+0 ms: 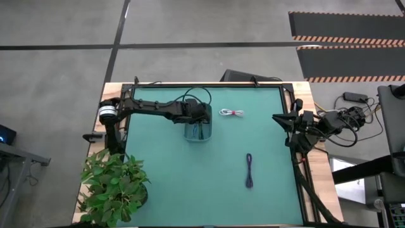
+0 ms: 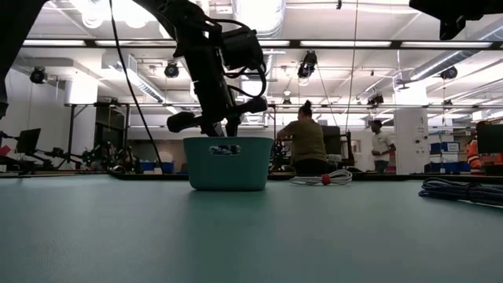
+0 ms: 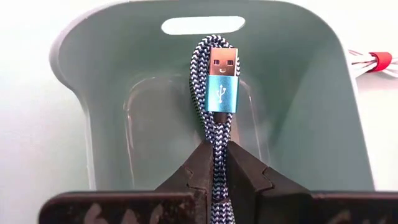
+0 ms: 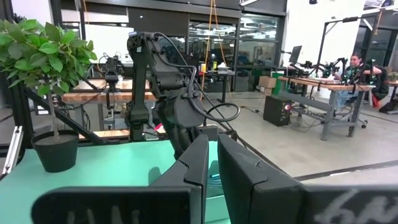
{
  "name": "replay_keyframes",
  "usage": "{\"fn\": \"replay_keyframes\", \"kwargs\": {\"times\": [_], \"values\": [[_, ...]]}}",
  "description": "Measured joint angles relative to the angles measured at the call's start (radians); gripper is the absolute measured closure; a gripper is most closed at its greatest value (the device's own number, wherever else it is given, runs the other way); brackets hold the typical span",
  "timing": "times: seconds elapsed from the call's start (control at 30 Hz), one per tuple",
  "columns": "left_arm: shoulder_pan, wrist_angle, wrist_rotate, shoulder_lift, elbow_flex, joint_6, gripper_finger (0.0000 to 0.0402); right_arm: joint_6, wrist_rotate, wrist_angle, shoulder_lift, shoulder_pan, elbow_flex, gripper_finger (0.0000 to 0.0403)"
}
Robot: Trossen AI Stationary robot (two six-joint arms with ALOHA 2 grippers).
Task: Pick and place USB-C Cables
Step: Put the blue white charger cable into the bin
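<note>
Left gripper (image 3: 214,163) clamped on blue braided USB cable (image 3: 216,93), hanging inside teal bin (image 1: 197,132) on green bench (image 1: 190,183). White cable with red tie (image 1: 231,113) beside bin; purple cable (image 1: 249,170) nearer front. Right gripper (image 4: 211,163) closed, parked at bench edge. Workshop behind: seated person (image 2: 305,141), desks, ceiling lights.

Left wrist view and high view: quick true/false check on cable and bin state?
1. The left gripper is shut on the blue cable, over the teal bin. True.
2. The white cable lies inside the bin. False: it lies on the mat beside it.
3. The purple cable lies on the mat. True.
4. The right gripper holds a cable. False: it is shut on nothing, at the table's right edge.
</note>
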Motion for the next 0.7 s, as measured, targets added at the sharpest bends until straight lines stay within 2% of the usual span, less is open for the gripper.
{"fn": "replay_keyframes", "kwargs": {"times": [0.7], "values": [[0.0,0.022,-0.027,0.0,-0.023,-0.021,0.0386,0.0,0.0,0.0,0.0,0.0,0.0,0.0376]]}}
